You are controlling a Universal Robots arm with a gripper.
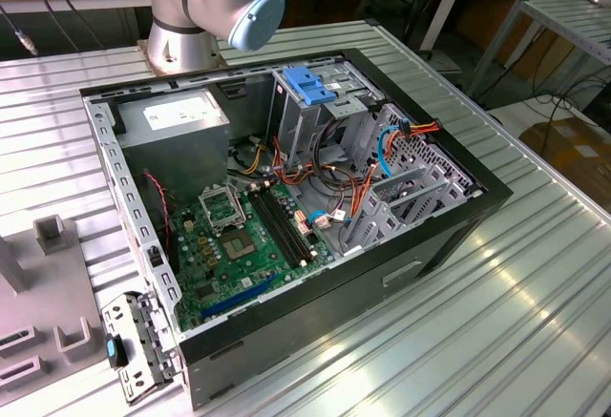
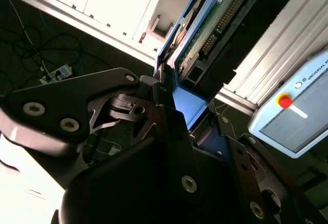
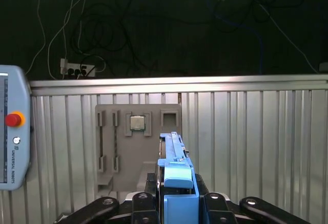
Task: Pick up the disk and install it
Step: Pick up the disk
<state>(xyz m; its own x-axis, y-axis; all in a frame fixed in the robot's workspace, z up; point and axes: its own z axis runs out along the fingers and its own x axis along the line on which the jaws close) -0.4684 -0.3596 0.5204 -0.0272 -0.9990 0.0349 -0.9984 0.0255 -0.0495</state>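
The gripper (image 3: 178,201) is clenched on the disk (image 3: 173,149), which is seen edge-on in both wrist views. The open computer case (image 1: 382,276) lies in the centre of the exterior view.

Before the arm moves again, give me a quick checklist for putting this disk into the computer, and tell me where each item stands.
1. Disk held: ok. In the first wrist view the disk sits clamped in the gripper.
2. Disk straight in the grip: ok. It stands edge-on and centred there.
3. Computer case open: ok. The case lies on its side with its inside exposed.
4. Slot in the drive cage free: cannot tell. The cage under its blue latch hides its own inside.
5. Cables away from the cage: not ok. Loose cables hang right beside it and may snag.
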